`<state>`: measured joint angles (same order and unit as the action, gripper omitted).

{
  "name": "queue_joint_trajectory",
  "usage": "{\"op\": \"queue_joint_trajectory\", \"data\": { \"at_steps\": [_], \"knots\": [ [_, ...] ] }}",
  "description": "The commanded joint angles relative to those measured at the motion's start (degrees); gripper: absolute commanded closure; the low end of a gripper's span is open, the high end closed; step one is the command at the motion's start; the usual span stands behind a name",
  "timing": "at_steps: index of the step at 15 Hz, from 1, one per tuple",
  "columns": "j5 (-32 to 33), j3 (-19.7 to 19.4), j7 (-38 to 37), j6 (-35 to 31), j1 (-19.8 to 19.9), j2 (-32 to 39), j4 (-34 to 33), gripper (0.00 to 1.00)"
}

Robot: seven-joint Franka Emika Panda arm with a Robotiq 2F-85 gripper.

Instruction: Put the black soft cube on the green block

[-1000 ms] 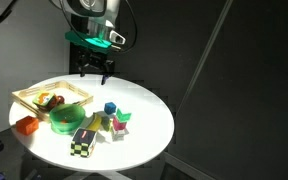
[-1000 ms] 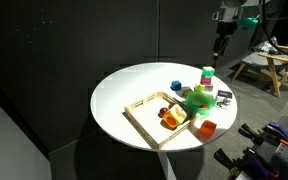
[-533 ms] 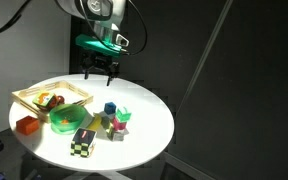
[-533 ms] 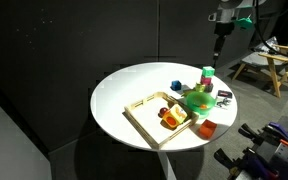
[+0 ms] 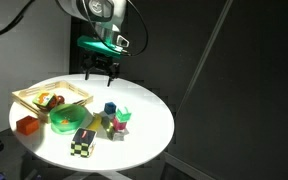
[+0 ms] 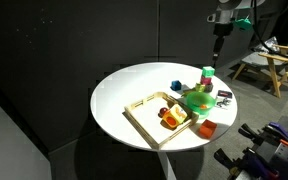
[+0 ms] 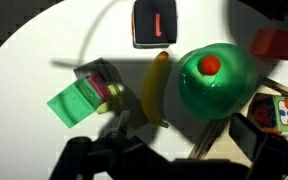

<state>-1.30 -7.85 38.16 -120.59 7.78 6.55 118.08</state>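
The black soft cube [image 5: 82, 142] is checkered black and pale yellow-green and sits near the table's front edge. In the wrist view [image 7: 154, 22] it shows a dark top face with a red mark. The green block [image 5: 121, 119], joined to a pink piece, lies to its right by a small blue cube [image 5: 110, 108]; it also shows in the wrist view [image 7: 79, 100]. My gripper [image 5: 102, 68] hangs open and empty above the table's far edge, well apart from both. It also shows in the other exterior view [image 6: 216, 40] and the wrist view [image 7: 174, 150].
A green bowl [image 5: 69, 118] holding a red item stands beside a wooden tray [image 5: 24, 97] with toy food. A red-orange block [image 5: 26, 125] lies near the table's edge. A banana [image 7: 157, 88] lies between the bowl and the green block.
Over the last second the gripper shifted a little sideways above the table's far edge, still open. The things on the table have not moved.
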Motion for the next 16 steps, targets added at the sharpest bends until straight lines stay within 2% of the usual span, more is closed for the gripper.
{"op": "queue_joint_trajectory", "data": {
  "at_steps": [1, 16],
  "knots": [
    [0.1, 0.6, -0.1, 0.2, 0.6, 0.0, -0.1, 0.0],
    [0.7, 1.0, 0.5, -9.2, 1.5, 5.3, 2.0, 0.0]
  ]
}}
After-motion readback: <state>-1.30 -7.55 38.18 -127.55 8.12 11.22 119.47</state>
